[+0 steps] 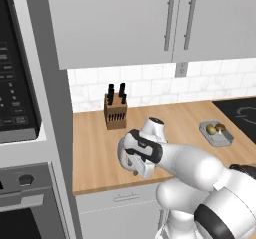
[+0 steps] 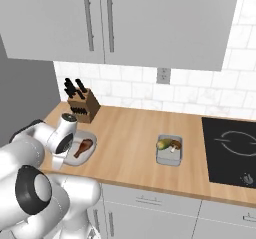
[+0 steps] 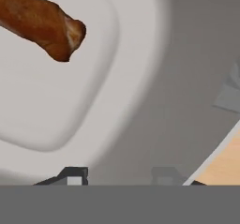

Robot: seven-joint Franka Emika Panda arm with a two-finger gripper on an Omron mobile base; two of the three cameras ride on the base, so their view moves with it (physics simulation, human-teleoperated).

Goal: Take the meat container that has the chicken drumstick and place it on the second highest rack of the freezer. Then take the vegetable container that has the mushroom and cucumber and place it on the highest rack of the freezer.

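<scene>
The white arm is folded low over the front edge of the wooden counter, and the gripper sits right down at the near rim of the meat container. In the hand view the two dark fingertips straddle the pale rim of that tray, partly open, with the rim between them; whether they actually clamp it I cannot tell. Just above them lies the chicken drumstick, reddish-brown, resting on the tray's white floor with its cut end pointing toward the tray's rim. From the right base view the same drumstick lies slantwise in the rounded tray, which sits near the counter's front left corner, half hidden by the wrist.

Further along the counter, well apart to the right, sits the vegetable container, a small grey tray holding the yellow-green cucumber with the brown mushroom touching it. Beyond that lies the black cooktop. At the back, against the white tile wall, the knife block stands upright, under the grey wall cabinets.
</scene>
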